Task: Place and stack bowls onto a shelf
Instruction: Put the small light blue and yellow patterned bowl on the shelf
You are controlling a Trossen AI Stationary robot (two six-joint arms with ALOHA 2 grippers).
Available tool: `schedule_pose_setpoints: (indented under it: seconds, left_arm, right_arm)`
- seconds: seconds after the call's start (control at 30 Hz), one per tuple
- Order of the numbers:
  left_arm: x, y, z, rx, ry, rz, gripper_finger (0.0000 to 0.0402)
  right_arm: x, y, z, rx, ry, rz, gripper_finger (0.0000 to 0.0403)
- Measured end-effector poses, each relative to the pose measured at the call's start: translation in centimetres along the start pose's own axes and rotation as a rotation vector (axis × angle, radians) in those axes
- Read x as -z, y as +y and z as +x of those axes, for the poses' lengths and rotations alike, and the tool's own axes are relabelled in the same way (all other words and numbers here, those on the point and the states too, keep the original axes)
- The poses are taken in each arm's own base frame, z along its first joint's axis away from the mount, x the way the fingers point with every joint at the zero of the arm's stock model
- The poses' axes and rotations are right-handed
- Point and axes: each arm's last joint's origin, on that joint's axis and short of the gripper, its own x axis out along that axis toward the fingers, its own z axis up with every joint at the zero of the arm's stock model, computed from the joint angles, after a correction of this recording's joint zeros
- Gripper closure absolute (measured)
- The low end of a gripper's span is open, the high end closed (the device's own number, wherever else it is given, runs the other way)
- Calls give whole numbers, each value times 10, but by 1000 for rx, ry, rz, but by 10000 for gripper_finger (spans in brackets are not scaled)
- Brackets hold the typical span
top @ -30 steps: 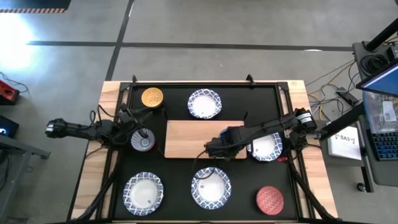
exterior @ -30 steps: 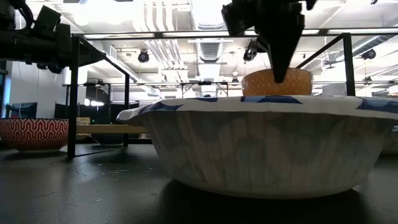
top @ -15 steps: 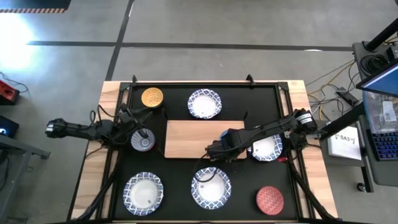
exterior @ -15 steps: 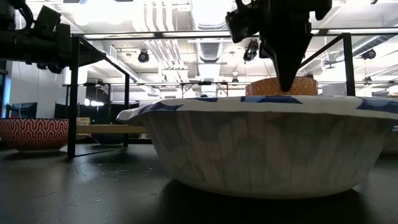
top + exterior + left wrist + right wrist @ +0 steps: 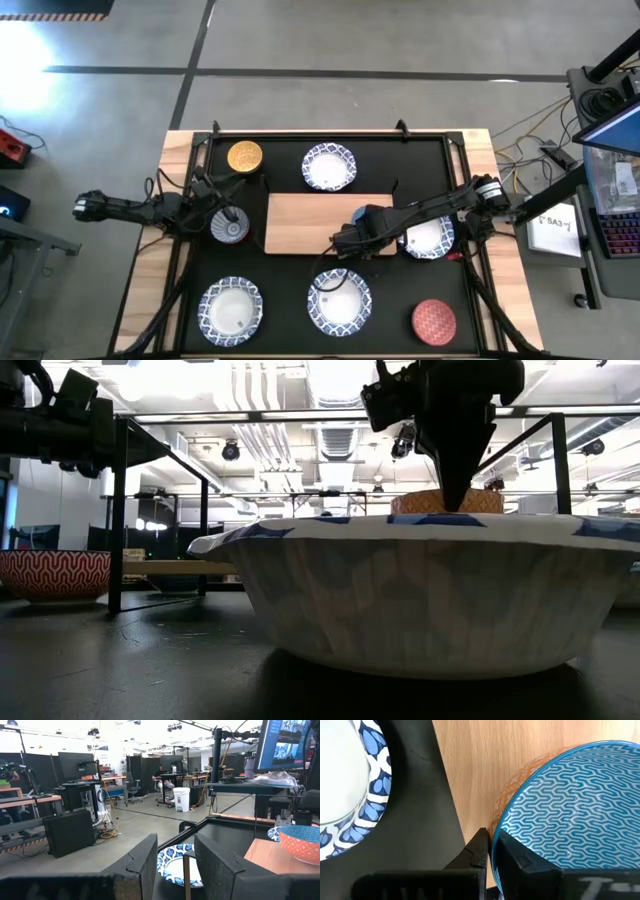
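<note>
My right gripper (image 5: 345, 240) hangs over the near right part of the light wooden shelf (image 5: 310, 222), shut on a small bowl (image 5: 570, 805) that is orange outside and blue-patterned inside. In the low view this bowl (image 5: 470, 502) shows behind a wide bowl's rim, which hides its base. My left gripper (image 5: 212, 215) waits at the table's left, open and holding nothing, beside a small blue-white bowl (image 5: 230, 227). A yellow-orange bowl (image 5: 245, 156) stands at the far left. A red bowl (image 5: 434, 320) stands at the near right. My right gripper pinches the bowl's rim (image 5: 495, 832), one finger (image 5: 520, 862) inside the bowl and the other (image 5: 476, 851) outside. The fingers come from above, pointing down. The bowl stays upright over the shelf; whether its base touches the board I cannot tell.
Wide blue-and-white bowls stand around the shelf: one beyond it (image 5: 329, 167), one at the near left (image 5: 231, 310), one at the near middle (image 5: 339, 301) and one at the right (image 5: 428, 236) under my right arm. Black frame posts (image 5: 117, 510) edge the table.
My right gripper has sunk a little toward the shelf with the orange-and-blue bowl, which has stayed upright and now shows lower behind the wide bowl's rim in the low view.
</note>
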Motion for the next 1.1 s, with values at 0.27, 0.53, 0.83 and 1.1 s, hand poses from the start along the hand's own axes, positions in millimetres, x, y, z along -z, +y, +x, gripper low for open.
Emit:
schedule_pose_setpoints:
  seconds: [0.27, 0.53, 0.83, 1.1]
  left_arm:
    - [0, 0, 0, 0, 0, 0, 288]
    - [0, 0, 0, 0, -4, -4, 288]
    - [-1, 0, 0, -2, -9, 38, 288]
    - [-1, 0, 0, -1, -9, -114, 288]
  right_arm:
    - [-1, 0, 0, -4, -9, 10, 390]
    - [0, 1, 7, -5, -5, 10, 390]
    - [-3, 2, 13, -11, -38, 12, 381]
    - [-4, 0, 13, 5, -51, 5, 307]
